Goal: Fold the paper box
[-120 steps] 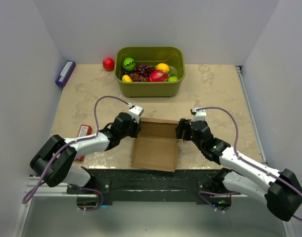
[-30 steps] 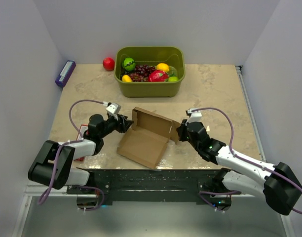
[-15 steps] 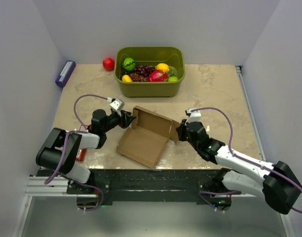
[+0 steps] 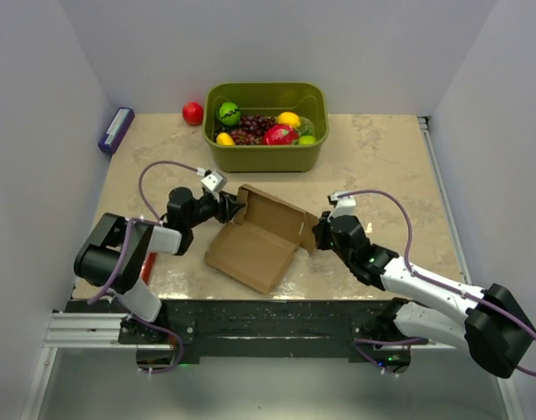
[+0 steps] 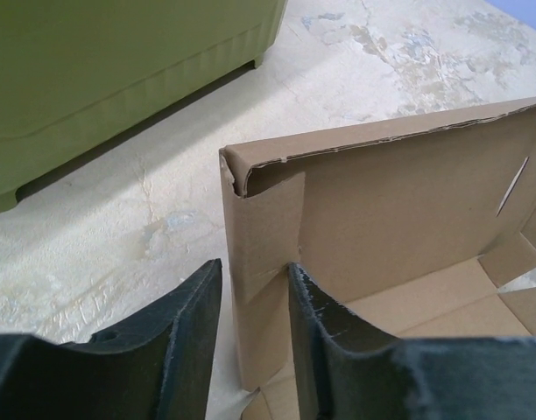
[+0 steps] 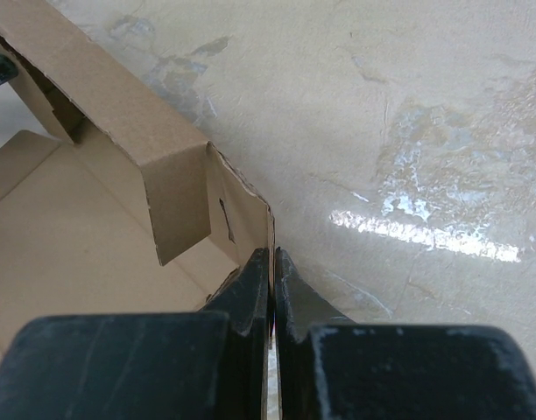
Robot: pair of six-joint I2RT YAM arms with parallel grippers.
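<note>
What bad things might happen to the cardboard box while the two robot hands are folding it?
The right gripper pinches only a thin corner edge of the paper box, so the cardboard might slip out or tear there. The left gripper is open around the other corner flap. Closing or pushing crookedly might crease that flap the wrong way, or slide the box along the table.

Brown paper box (image 4: 250, 247) between left pincer (image 4: 236, 208), right pincer (image 4: 319, 233).
</note>
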